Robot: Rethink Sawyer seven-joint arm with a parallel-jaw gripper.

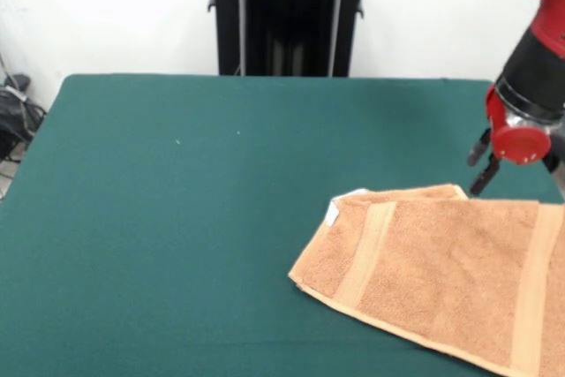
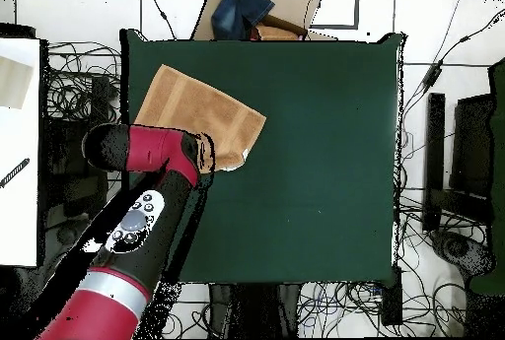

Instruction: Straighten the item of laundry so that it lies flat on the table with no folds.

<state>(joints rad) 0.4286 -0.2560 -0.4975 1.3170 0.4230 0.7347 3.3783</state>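
Observation:
The item of laundry [image 1: 441, 271], an orange-tan towel with two paler bands, lies on the green table [image 1: 177, 218] at the front right and runs off the picture's right and bottom edges. Along its far edge a second layer peeks out from under the top one, with a white tag [image 1: 333, 213] at the left corner. In the overhead view the towel [image 2: 197, 109] sits at the table's [image 2: 325, 159] upper left corner. My gripper [image 1: 484, 174] hangs just above the towel's far right edge. From overhead the gripper [image 2: 205, 152] is over the towel's edge nearest the robot.
Most of the green table lies to the left of the towel in the front view. Off the table's edges the overhead view shows tangled cables [image 2: 434, 70], a cardboard box with blue cloth [image 2: 256, 11] and a white desk [image 2: 20, 149]. A dark bag [image 1: 13, 116] sits at the front view's left edge.

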